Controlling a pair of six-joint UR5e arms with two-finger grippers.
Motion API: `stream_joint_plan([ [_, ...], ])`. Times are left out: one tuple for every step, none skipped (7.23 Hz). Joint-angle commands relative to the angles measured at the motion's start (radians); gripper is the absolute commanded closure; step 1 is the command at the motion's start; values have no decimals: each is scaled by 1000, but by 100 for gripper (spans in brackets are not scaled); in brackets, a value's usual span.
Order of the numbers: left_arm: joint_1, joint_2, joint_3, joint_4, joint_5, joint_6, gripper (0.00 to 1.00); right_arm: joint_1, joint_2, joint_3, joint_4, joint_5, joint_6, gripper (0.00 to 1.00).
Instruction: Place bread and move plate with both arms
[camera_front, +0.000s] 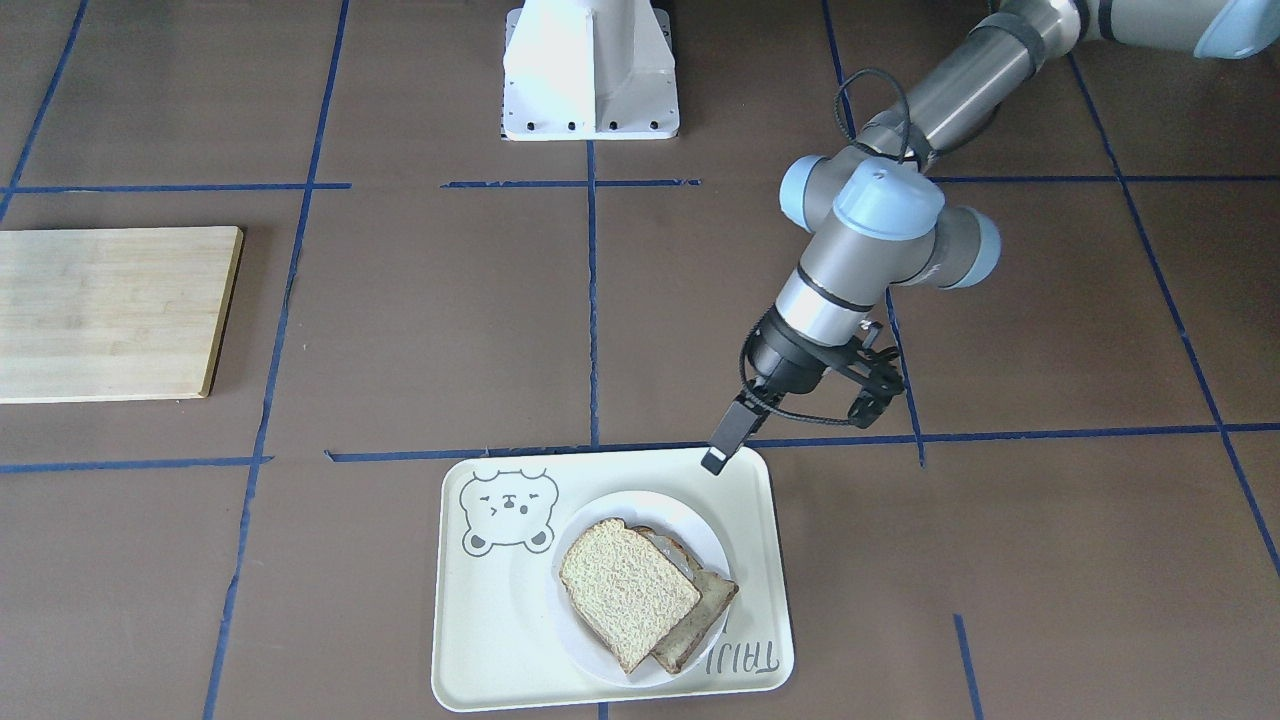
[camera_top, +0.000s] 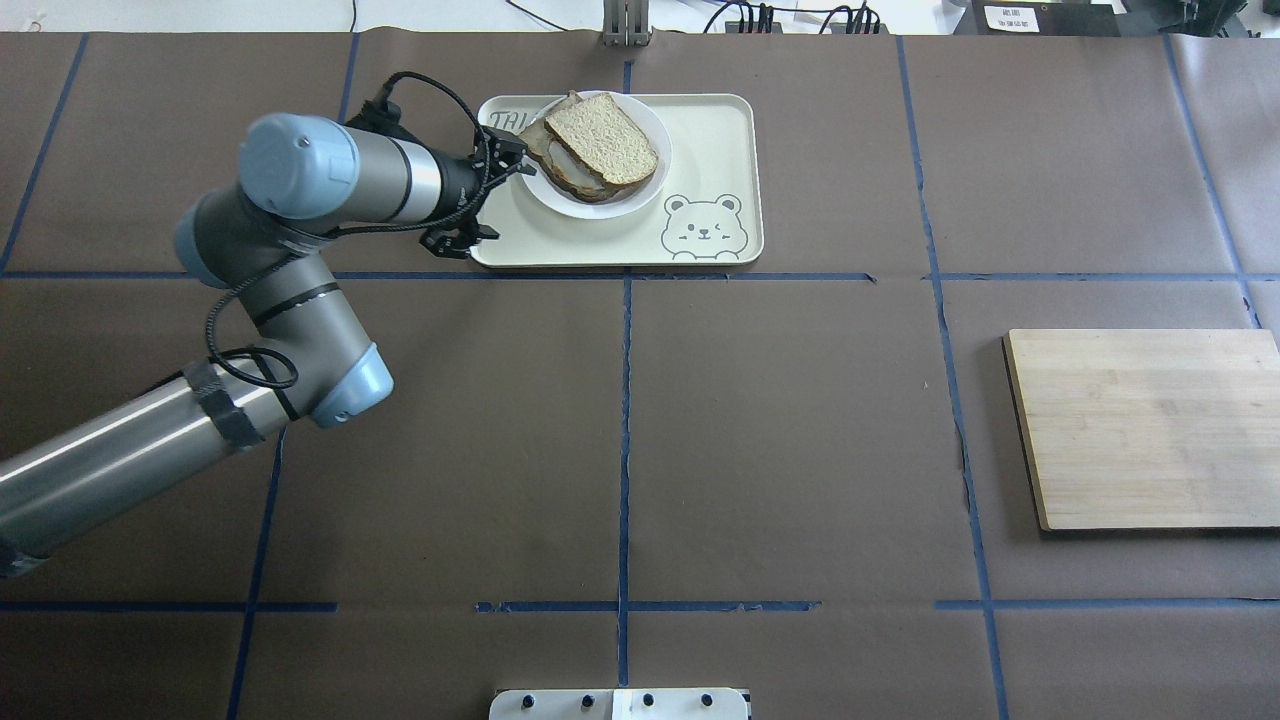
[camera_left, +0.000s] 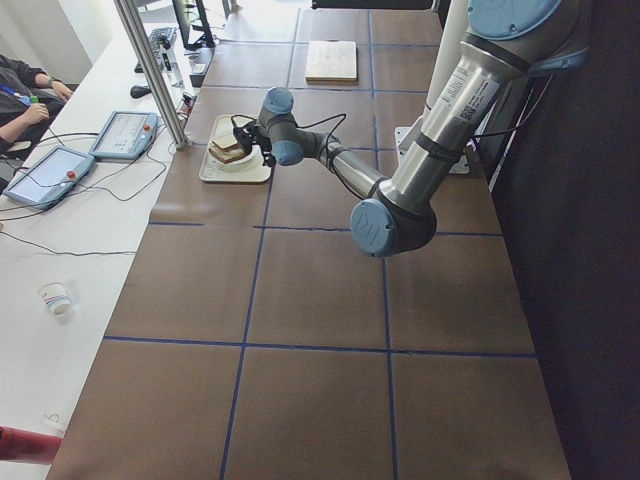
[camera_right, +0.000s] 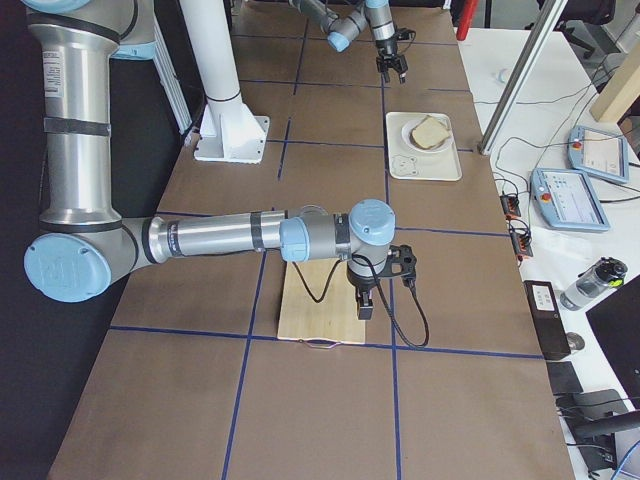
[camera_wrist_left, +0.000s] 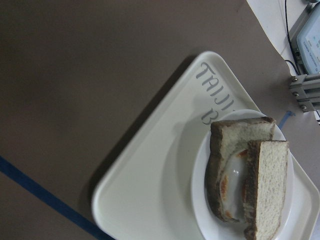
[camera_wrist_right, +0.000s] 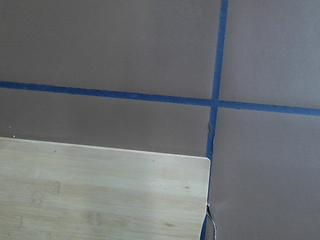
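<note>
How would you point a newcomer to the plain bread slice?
Find the cream tray with the bear drawing; a small white plate sits on it. The bread is the upper, pale slice there, lying across the darker slice with fried egg beneath it.

Brown table (camera_top: 800, 450): tray (camera_top: 720, 130), wooden board (camera_top: 1150, 430).

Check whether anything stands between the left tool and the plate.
Nothing visible does. The left tool hovers at the edge of the tray nearest the robot, apart from the plate; only bare tray shows between them.
</note>
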Motion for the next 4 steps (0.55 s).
stream_joint_plan([
  [-199,146,-121,157,-199,426,0,43,-18,-49,1,-2,-96,0],
  [-304,195,-120,238,-273,662,0,54,-21,-51,-1,-2,-88,0],
  [-361,230,-123,290,-284,842,0,65,-47,-53,-1,3,-85,0],
  [-419,267,-117,338,-283,1020,0,70,-77,-50,1,6,-83,0],
])
